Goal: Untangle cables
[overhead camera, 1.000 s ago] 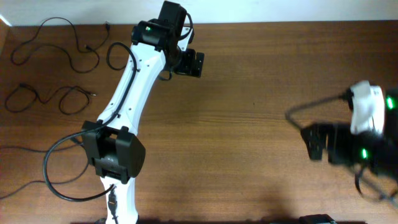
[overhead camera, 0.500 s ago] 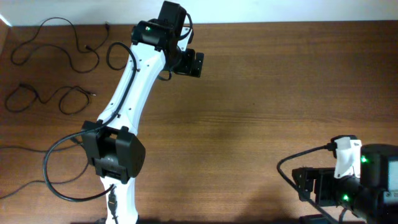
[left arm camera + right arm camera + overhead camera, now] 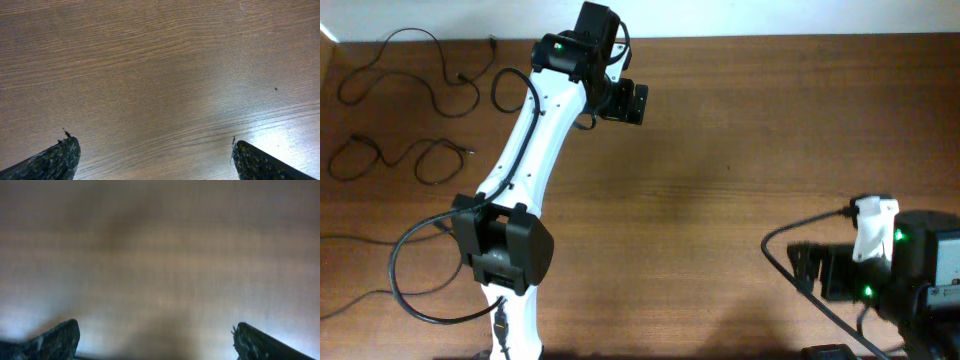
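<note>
Across bare brown wood-grain table point(image 3: 740, 150): black cables point(image 3: 400, 152) far left, white wall point(image 3: 770, 15) behind.

Looked like a robotics lab bench. Carried two arms on a brown wood-grain tabletop point(image 3: 740, 150): a white-and-black jointed robot arm point(image 3: 532, 130) and a black-and-white robot arm point(image 3: 873, 228), both with green status lights. Held thin black cables point(image 3: 405, 100) loose at the left, below a plain white wall point(image 3: 770, 15).

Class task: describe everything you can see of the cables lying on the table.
The cables are thin, black, flexible cords. At least two lie flat in loose loops, apart from each other, at the upper left of the overhead view. Small plug ends show. They rest on the wooden table, and nothing else visibly touches them.
</note>
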Robot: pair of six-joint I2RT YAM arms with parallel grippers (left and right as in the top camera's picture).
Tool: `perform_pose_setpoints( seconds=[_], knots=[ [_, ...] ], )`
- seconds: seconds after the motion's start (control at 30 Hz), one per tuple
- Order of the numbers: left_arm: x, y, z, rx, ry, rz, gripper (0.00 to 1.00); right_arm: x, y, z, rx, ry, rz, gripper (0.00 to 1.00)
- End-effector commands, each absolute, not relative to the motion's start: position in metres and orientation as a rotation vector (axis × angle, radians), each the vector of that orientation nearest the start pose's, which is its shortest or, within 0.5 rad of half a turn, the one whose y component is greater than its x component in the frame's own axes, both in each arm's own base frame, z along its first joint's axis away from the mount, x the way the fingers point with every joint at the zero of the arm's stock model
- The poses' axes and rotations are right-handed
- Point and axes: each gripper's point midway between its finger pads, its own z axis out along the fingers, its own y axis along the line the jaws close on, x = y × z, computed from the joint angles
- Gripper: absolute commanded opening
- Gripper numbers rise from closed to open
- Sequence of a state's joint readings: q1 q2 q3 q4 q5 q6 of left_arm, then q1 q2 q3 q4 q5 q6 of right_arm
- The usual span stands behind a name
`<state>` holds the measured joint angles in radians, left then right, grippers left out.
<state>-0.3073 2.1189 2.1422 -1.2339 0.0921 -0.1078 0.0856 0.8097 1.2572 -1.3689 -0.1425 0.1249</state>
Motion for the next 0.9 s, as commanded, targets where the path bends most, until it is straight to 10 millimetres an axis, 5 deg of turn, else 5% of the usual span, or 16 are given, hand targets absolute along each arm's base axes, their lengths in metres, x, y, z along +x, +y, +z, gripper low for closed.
perform_pose_setpoints(
  seconds=[0.0, 0.17, 0.33, 0.87],
  knots=[
    [0.461, -0.161, 0.174, 0.321, 2.781, -0.212, 0.99, 0.195, 0.036, 0.265, -0.048, 2.437, 0.216, 0.99],
    [0.461, -0.161, 0.174, 0.321, 2.781, -0.212, 0.99, 0.219, 0.02, 0.234, -0.001, 2.306, 0.166, 0.99],
    [0.461, -0.161, 0.174, 0.321, 2.781, -0.212, 0.99, 0.221, 0.01, 0.197, 0.043, 2.154, 0.149, 0.99],
    [0.461, -0.161, 0.174, 0.321, 2.781, -0.212, 0.99, 0.234, 0.012, 0.19, -0.041, 1.648, 0.108, 0.99]
  ],
)
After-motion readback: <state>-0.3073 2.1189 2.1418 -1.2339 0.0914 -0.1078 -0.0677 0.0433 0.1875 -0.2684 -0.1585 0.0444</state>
